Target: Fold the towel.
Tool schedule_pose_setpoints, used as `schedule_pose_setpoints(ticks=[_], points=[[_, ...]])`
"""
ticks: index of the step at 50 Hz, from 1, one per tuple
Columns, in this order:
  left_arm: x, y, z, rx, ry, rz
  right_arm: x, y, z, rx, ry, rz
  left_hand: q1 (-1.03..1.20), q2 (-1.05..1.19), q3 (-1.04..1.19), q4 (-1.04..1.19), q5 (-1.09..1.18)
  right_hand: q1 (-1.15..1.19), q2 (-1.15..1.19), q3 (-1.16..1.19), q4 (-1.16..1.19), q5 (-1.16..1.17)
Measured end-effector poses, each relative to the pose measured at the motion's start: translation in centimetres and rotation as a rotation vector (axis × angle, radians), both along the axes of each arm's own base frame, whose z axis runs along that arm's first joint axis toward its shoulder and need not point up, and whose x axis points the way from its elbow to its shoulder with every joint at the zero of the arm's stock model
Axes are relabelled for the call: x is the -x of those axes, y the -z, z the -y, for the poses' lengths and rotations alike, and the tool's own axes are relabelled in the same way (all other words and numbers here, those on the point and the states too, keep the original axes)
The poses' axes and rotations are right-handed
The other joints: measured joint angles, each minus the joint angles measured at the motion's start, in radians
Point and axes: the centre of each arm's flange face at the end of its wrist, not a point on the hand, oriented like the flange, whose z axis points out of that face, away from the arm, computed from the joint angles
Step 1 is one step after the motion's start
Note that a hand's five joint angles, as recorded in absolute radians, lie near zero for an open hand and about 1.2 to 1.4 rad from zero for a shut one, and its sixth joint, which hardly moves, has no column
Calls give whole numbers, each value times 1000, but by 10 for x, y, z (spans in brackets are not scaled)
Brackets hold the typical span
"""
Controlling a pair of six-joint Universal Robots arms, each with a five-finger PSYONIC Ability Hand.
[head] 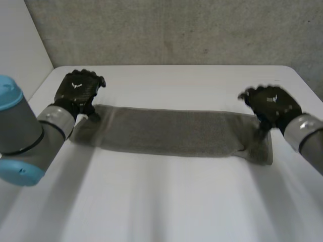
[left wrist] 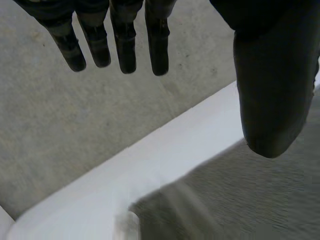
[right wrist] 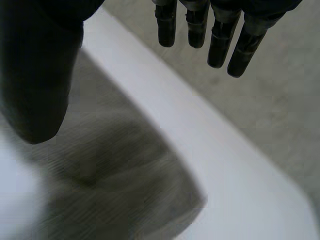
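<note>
right hand (head: pixel 270 103): blurred | towel (head: pixel 166 132) right end: blurred | left arm (head: pixel 20 136): cut off

My head camera looked down over the whole desk (head: pixel 166 201); wrist cameras peered close past my fingers (left wrist: pixel 125 50), sharing the towel (head: pixel 166 132) ends.

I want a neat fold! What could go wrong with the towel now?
The left hand and right hand are open at the far corners of the towel, holding nothing, so a grab could miss or slip. Its right end looks rumpled, so the fold might end crooked.
</note>
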Motion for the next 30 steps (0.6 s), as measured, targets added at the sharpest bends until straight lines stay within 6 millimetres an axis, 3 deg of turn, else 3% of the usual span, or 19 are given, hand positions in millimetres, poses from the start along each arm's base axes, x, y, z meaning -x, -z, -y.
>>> schedule_pose_setpoints(ticks=[9, 13, 25, 30], points=[[-1, 15, -25, -76, 13, -31, 15, 38, -23, -154, 41, -7, 0, 0, 0, 0, 0, 180, 171, 0, 0, 195], [3, 18, -29, -79, 27, -32, 19, 49, -21, -148, 51, -8, 0, 0, 0, 0, 0, 317, 305, 0, 0, 324], [5, 19, -31, -65, 29, -35, 20, 77, -7, -94, 53, -38, 0, 0, 0, 0, 0, 399, 383, 0, 0, 404], [3, 19, -32, -68, 26, -33, 22, 86, 0, -66, 49, -86, 0, 0, 0, 0, 0, 565, 555, 0, 0, 561]])
